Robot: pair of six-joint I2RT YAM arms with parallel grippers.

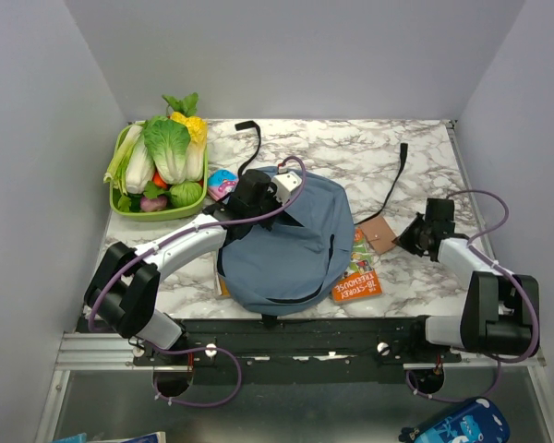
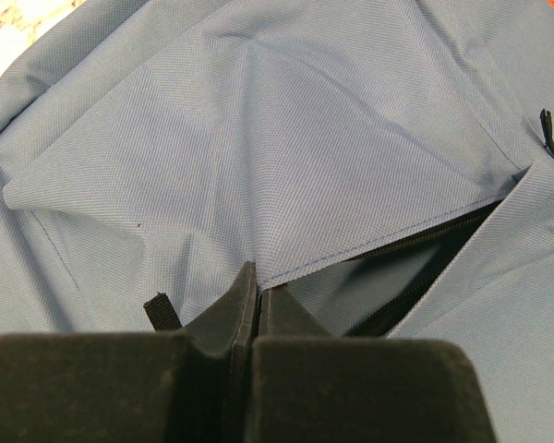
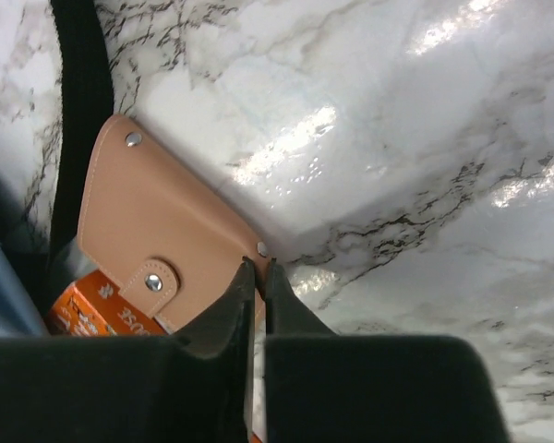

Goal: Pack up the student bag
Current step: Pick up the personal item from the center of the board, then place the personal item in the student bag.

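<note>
The student bag (image 1: 286, 247), soft dusty-blue fabric, lies at the table's front centre. My left gripper (image 1: 257, 205) rests on its upper left part. In the left wrist view that gripper (image 2: 258, 277) is shut on the edge of the bag's fabric flap (image 2: 258, 138), and the dark zipped opening (image 2: 425, 268) gapes just right of the fingers. A tan snap wallet (image 3: 157, 221) lies on the marble right of the bag. My right gripper (image 3: 258, 268) is shut on its near corner by a rivet. From above, the right gripper (image 1: 414, 236) meets the wallet (image 1: 380, 233).
An orange book (image 1: 355, 277) pokes out from under the bag's right side, partly beneath the wallet. A green basket (image 1: 157, 210) of toy vegetables stands at the back left, with a small bright-blue pouch (image 1: 223, 182) beside it. Black straps (image 1: 397, 180) trail across the back.
</note>
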